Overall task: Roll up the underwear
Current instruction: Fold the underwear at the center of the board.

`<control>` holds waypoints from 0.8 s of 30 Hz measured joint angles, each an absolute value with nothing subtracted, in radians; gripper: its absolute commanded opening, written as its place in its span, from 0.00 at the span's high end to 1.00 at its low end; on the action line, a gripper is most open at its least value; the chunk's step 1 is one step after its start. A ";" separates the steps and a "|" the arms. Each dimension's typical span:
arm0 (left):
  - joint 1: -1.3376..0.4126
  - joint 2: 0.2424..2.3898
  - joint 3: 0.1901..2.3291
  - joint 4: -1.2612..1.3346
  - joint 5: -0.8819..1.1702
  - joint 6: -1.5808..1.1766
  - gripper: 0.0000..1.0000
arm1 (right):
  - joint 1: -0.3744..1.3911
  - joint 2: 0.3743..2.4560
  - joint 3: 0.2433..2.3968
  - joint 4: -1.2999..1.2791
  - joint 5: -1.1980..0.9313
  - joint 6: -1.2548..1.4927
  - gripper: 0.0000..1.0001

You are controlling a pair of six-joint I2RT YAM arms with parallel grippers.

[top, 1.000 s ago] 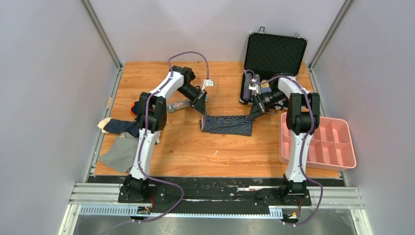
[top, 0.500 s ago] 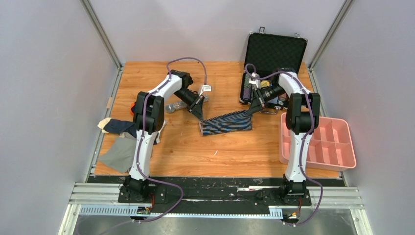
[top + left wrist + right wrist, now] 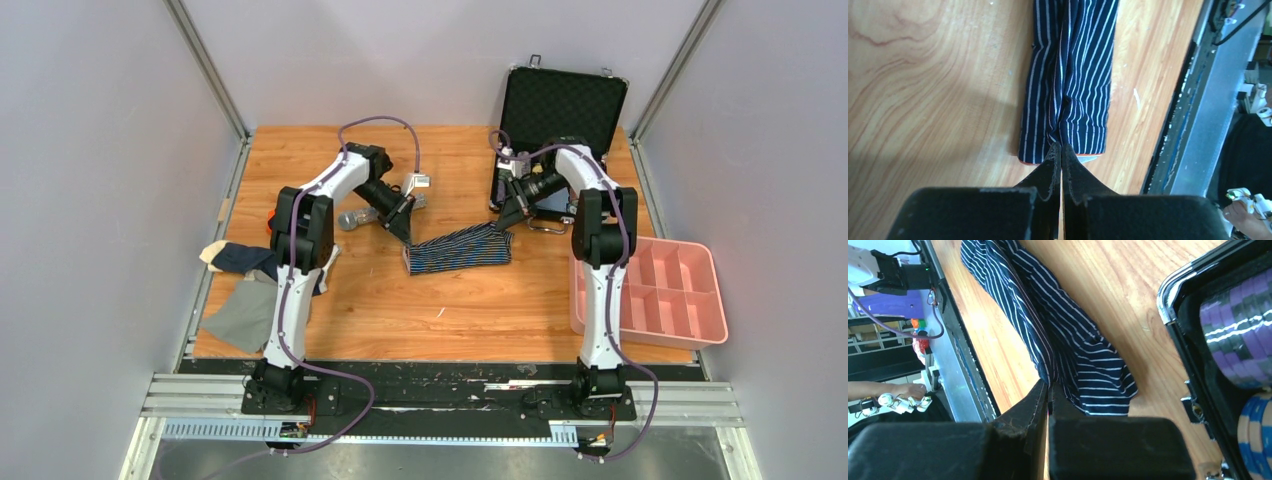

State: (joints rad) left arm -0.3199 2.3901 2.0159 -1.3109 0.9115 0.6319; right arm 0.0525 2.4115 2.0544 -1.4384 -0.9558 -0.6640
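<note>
Wooden table (image 3: 330, 300) lies bare in front of us toward the arm bases, and that is the widest room we have. The far right is closed off by the open black case (image 3: 563, 108), its near rim just beside our right gripper (image 3: 503, 224), and the pink divided tray (image 3: 645, 244) fills the right edge. At the left edge a heap of clothes (image 3: 245, 260) sits well apart from the work. Between the arms the striped underwear (image 3: 458, 250) lies mid-table as a folded band, its right end angled toward the case. Both pairs of fingers are pressed together on it: the left gripper (image 3: 1061, 148) nips the hem at one end, and the right pinches a fold at the other. We judge both holds thin, so pulling apart could slip the cloth from one pinch, or drag the band askew instead of rolling it. Swinging the right wrist back risks catching the case rim. A clear bottle (image 3: 352, 218) lies just behind the left wrist, another snag.
</note>
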 measured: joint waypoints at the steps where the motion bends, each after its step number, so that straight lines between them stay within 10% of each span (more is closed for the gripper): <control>1: -0.320 2.390 2.011 -1.298 0.899 0.627 1.00 | 0.056 2.415 2.056 -1.428 -0.950 -0.651 0.99; 9: -0.319 2.390 1.992 -1.203 0.808 0.572 0.94 | 0.072 2.476 2.061 -1.343 -0.867 -0.568 0.97; 24: -0.302 2.271 1.894 -1.039 0.719 0.458 0.58 | 0.082 2.401 2.072 -1.289 -0.819 -0.502 0.54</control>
State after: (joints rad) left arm -0.3019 2.2715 1.8942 -1.0393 0.7193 0.4583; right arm 0.0818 2.4008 2.0724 -1.2888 -0.8188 -0.5018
